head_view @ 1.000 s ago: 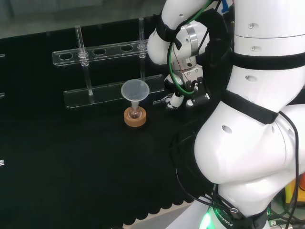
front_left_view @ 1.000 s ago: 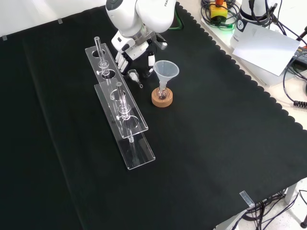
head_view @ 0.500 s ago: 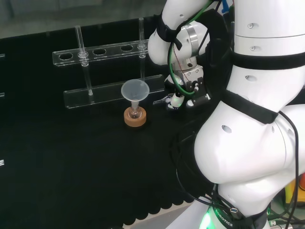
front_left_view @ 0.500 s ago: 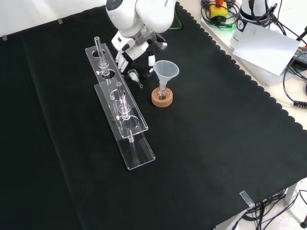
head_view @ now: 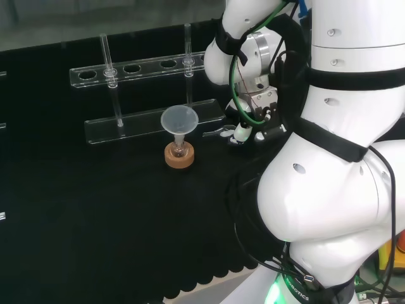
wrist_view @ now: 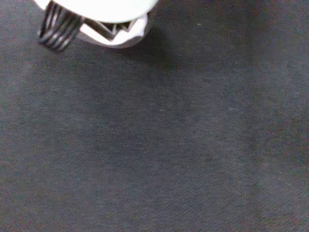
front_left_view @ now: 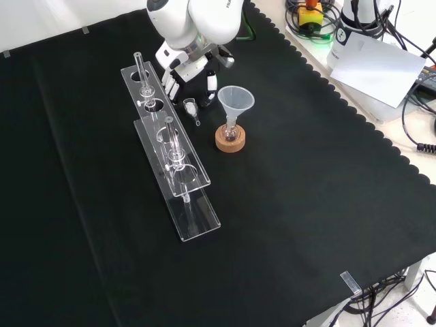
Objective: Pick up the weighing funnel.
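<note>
The weighing funnel (front_left_view: 191, 107), small and clear, lies on the black cloth between the test tube rack and the big funnel. In the head view it is a faint clear piece (head_view: 219, 132) just left of the hand. The hand (front_left_view: 189, 65) hangs over it, a little toward the top of the front view, with fingers and thumb pointing down and spread to either side. The hand is open and nothing shows between its fingers. In the head view the hand (head_view: 243, 131) sits low by the arm's white links. The wrist view looks past a white part of the hand (wrist_view: 96, 14) onto bare cloth.
The big funnel (front_left_view: 236, 101) stands mouth up in a small flask on a cork ring (front_left_view: 230, 140), just right of the weighing funnel in the front view. One clear two-tier test tube rack (front_left_view: 174, 155) with two tubes runs along its left. Papers and cables lie beyond the cloth's right edge.
The hand has drawn back from the weighing funnel, toward the top of the front view and rightward in the head view. The weighing funnel lies about where it was.
</note>
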{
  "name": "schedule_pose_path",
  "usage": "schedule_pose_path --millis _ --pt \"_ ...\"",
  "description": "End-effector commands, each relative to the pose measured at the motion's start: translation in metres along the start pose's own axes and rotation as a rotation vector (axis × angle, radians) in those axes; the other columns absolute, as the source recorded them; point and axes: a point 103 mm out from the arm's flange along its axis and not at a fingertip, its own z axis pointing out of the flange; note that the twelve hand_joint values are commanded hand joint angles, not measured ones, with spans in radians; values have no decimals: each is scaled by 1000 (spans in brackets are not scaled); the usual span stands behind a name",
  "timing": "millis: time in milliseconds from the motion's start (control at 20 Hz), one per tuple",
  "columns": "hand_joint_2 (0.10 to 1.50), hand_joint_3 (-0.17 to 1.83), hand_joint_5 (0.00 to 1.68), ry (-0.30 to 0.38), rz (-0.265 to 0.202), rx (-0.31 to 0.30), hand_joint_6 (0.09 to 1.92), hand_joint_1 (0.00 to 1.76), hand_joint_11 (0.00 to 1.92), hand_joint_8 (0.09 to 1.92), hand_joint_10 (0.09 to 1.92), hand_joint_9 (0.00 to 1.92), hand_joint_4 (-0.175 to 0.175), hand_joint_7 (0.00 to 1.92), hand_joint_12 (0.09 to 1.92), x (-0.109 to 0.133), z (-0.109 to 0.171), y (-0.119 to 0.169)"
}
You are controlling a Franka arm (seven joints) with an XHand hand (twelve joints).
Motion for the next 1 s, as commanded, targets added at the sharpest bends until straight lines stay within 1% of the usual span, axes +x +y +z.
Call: schedule_pose_path --millis 50,100,150,200,250,300,450,500,550,600,650,750,800,850,950,1000 --pt "598 702 727 -15 9 -10 886 1020 645 734 557 754 24 481 1202 5 1 -1" --pt "705 596 835 -12 7 -8 930 1028 661 737 556 771 81 493 1196 5 1 0" --pt "813 464 913 -9 5 -7 958 1032 679 737 548 789 124 504 1185 5 0 1" --pt "896 347 958 -5 3 -4 973 1033 692 732 535 803 150 513 1174 5 1 2" --pt "952 259 983 -3 1 -2 974 1034 700 727 523 814 163 519 1167 4 0 3" --pt "984 206 996 4 -13 0 973 1034 704 724 514 820 170 523 1164 3 0 3" --pt "1026 140 993 11 -17 9 989 1029 710 720 503 828 175 527 1158 5 0 4" --pt "995 114 916 13 -16 13 971 1030 710 716 498 825 123 520 1155 6 0 4" --pt "939 154 852 15 -16 20 956 1032 709 707 483 828 77 518 1151 6 0 4" --pt "858 270 776 18 -14 31 948 1031 703 704 475 823 37 507 1151 6 0 4" --pt "773 410 720 22 -13 44 945 1028 688 706 474 810 14 494 1162 5 0 4" --pt "651 625 655 26 -15 62 943 1021 666 718 491 782 -10 468 1177 4 1 3" --pt "621 679 632 26 -14 65 940 1017 656 722 498 771 -15 458 1181 4 1 3" --pt "603 708 612 26 -10 68 936 1015 649 724 503 763 -19 449 1184 4 1 3" --pt "572 739 506 26 -8 65 878 996 605 727 517 726 -38 410 1210 5 1 2" --pt "562 751 480 25 -7 63 860 991 593 735 533 711 -43 398 1221 6 1 2"
